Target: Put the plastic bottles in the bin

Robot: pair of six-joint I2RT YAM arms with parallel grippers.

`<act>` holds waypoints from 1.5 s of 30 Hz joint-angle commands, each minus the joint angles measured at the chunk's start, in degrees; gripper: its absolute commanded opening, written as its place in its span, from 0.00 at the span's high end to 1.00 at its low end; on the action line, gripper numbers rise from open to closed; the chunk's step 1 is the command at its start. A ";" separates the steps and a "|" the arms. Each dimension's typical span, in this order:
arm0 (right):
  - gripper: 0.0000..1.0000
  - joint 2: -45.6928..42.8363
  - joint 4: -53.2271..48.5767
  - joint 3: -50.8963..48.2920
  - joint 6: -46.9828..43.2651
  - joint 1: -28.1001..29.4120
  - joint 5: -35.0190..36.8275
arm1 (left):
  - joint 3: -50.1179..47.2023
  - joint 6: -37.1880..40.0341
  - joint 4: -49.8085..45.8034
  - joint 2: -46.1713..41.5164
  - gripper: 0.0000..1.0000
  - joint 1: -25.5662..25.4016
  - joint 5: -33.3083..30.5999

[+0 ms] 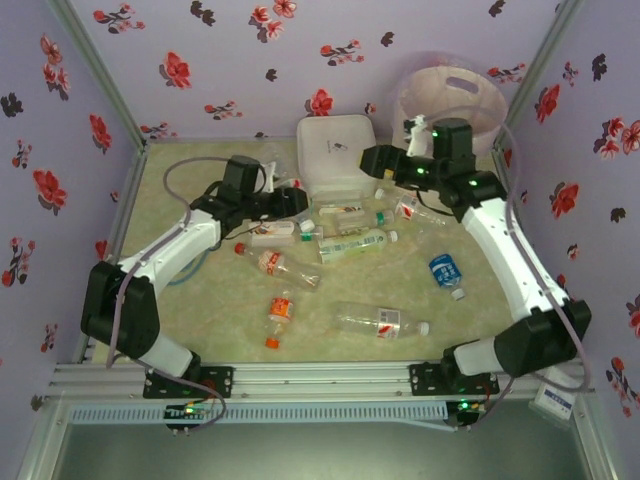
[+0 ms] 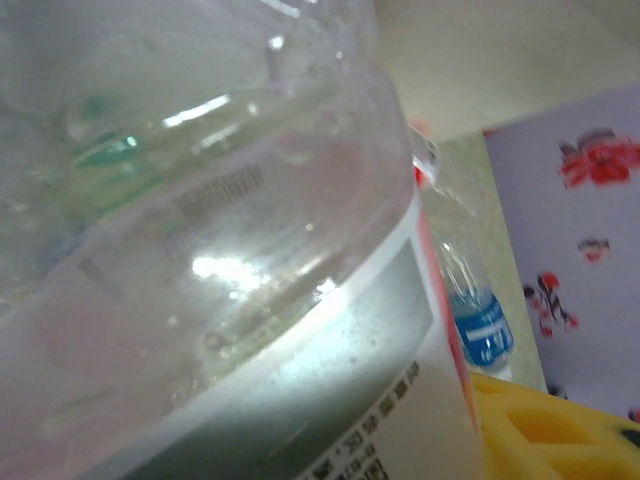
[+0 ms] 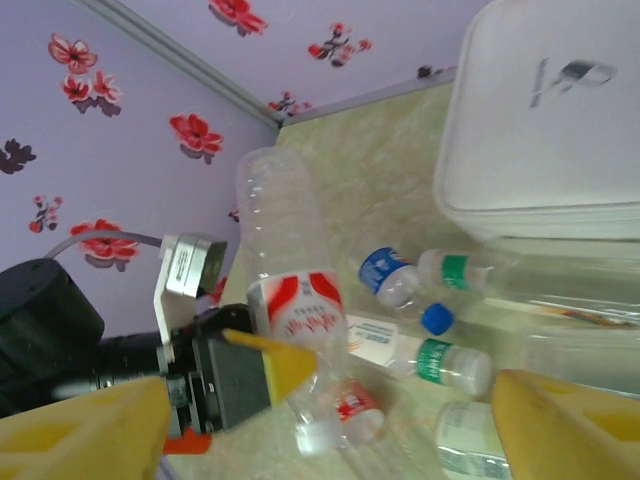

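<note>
The red-and-white-labelled bottle (image 3: 295, 305) sits in the left gripper (image 1: 288, 200) at the back left of the table (image 1: 200, 300), just left of the white lidded box (image 1: 335, 150). One yellow finger (image 3: 280, 362) presses on its label, so the jaws are pinching it. The red characters on the white part of the label are too blurred to read. From the left wrist the same bottle (image 2: 250, 250) is very close, with a barcode showing through the clear wall and unreadable small print on its pale, red-edged label. The other bottles lie loose on the table: a green-labelled bottle (image 1: 355, 243) in the cluster in front of the box, a red-labelled bottle (image 1: 275, 265), an orange-labelled bottle (image 1: 280, 312), a blue-labelled bottle (image 1: 445, 270) and a long clear bottle (image 1: 380, 320) nearer the arms. The box bears a small grey logo that cannot be read. The right gripper (image 1: 378, 160) hangs by the box's right side with its yellow fingers (image 3: 90, 430) spread wide, nothing between them. The bin (image 1: 485, 110), lined with pale pink, stands in the back right corner.
</note>
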 commanded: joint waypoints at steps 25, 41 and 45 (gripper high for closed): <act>0.26 19.96 9.93 8.76 6.45 5.83 -8.33 | 2.16 15.93 8.21 1.50 0.85 -6.91 16.23; 0.59 13.20 -4.38 21.14 -2.83 -7.44 2.36 | -4.67 2.23 15.96 -2.21 0.00 -1.02 4.72; 0.69 11.08 -7.54 28.38 -6.32 -12.17 9.39 | -8.22 -0.85 15.89 -5.28 0.00 0.63 -3.18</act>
